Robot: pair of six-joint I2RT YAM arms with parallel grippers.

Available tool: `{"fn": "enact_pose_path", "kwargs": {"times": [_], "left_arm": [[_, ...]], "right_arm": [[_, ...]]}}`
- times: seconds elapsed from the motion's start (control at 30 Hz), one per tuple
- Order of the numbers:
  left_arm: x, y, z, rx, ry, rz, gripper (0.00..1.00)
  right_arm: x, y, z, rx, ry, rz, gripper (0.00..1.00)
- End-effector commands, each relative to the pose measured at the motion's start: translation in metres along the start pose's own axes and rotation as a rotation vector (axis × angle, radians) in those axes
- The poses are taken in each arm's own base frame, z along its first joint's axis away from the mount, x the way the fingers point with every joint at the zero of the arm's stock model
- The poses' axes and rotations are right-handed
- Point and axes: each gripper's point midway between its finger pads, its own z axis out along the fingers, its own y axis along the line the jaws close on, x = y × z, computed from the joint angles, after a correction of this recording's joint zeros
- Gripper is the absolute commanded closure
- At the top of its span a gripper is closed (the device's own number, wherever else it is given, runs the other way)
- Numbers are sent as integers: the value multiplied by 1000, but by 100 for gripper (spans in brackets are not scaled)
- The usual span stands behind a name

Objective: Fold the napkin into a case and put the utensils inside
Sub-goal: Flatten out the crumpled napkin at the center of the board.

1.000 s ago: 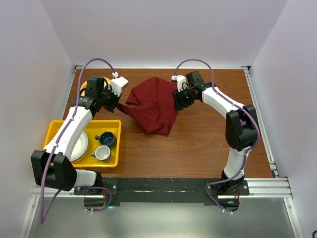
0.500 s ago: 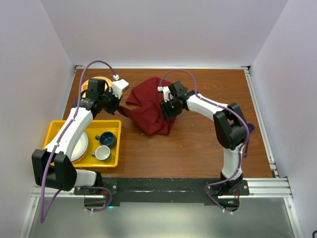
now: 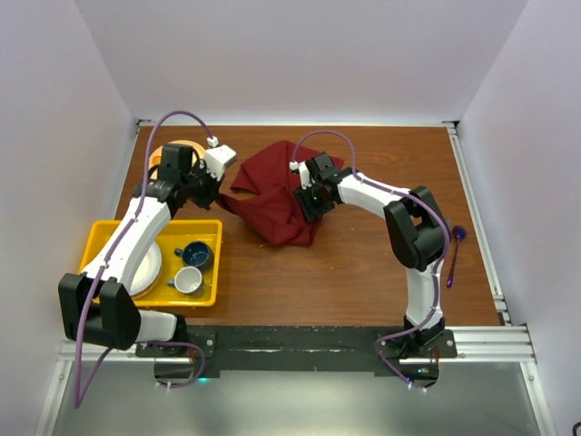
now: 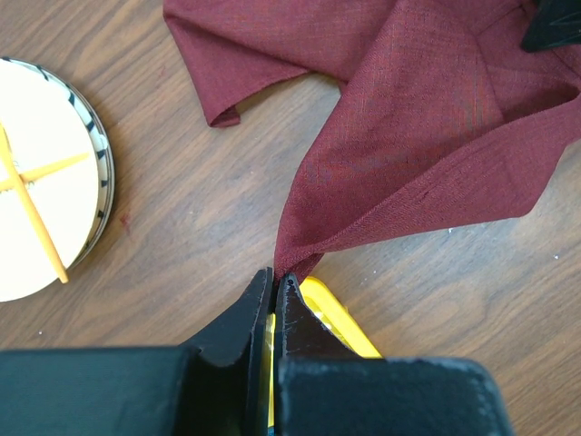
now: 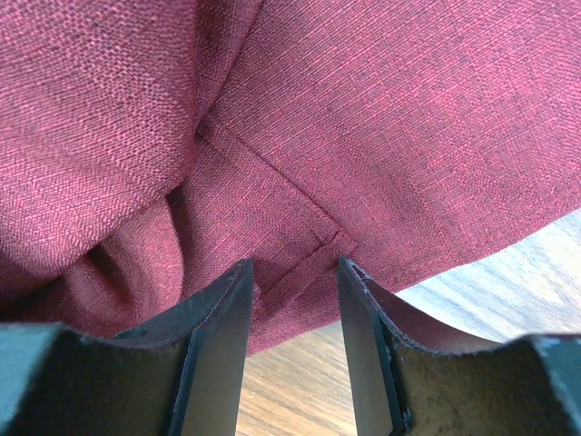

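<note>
The maroon napkin (image 3: 272, 195) lies rumpled on the wooden table, one corner pulled out to the left. My left gripper (image 3: 218, 197) is shut on that corner; in the left wrist view its tips (image 4: 277, 277) pinch the cloth (image 4: 436, 118), which stretches taut away from them. Over the napkin's right half, my right gripper (image 3: 310, 202) is open. In the right wrist view its jaws (image 5: 295, 272) straddle a hemmed corner of the cloth (image 5: 363, 118) without closing on it. One purple utensil (image 3: 458, 234) lies at the table's right edge. No folded case shows.
A yellow tray (image 3: 195, 223) at the left holds a white plate (image 3: 150, 268), a blue cup (image 3: 195, 255) and a pale cup (image 3: 188, 280). A round plate (image 4: 45, 182) with orange cutlery sits at the back left, under the left arm. Walls enclose the table.
My right gripper has moved left from the napkin's right edge onto the cloth, and its arm has uncovered the purple utensil. The left gripper keeps its hold and has not moved.
</note>
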Motion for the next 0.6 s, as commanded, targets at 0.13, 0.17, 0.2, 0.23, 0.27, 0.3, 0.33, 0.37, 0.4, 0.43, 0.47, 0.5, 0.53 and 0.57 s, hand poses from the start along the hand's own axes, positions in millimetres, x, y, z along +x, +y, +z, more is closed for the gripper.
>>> {"fn": "enact_pose_path", "kwargs": {"times": [0.13,0.17,0.2,0.23,0.27,0.3,0.33,0.37,0.4,0.43,0.47,0.5,0.53,0.57], "left_arm": [[-9,0,-2,-3,-53,3,100],[-7,0,-2,-3,-48,3,100],[-7,0,-2,-4,-50,3,100],[-7,0,-2,-5,-49,3,100],[-6,-1,-2,-4,-46,2,100],[-5,-1,-2,-4,-46,2,100],[-5,-1,-1,-4,-46,2,100],[-4,-1,-2,-3,-45,1,100],[-4,-1,-2,-3,-44,0,100],[-3,-1,-1,-2,-42,0,100],[-3,-2,-1,-2,-42,1,100],[-3,-2,-1,-2,-42,0,100],[-3,-2,-1,-2,-41,1,100],[-3,-1,-1,-4,-42,3,100]], "right_arm": [[-16,-3,1,62,-34,-13,54],[-17,0,2,64,-35,-22,54],[-14,-1,5,69,-23,-25,58],[-14,0,6,72,-21,-31,61],[-11,2,7,75,-13,-42,65],[-10,1,7,78,-10,-45,71],[-9,0,7,85,-7,-47,74],[-9,2,5,85,-10,-52,78],[-10,1,3,88,-13,-52,82],[-15,1,-3,88,-27,-51,90],[-19,2,-6,88,-37,-52,93],[-20,2,-11,88,-38,-52,96],[-26,3,-20,87,-56,-89,100],[-33,3,-27,85,-74,-93,100]]}}
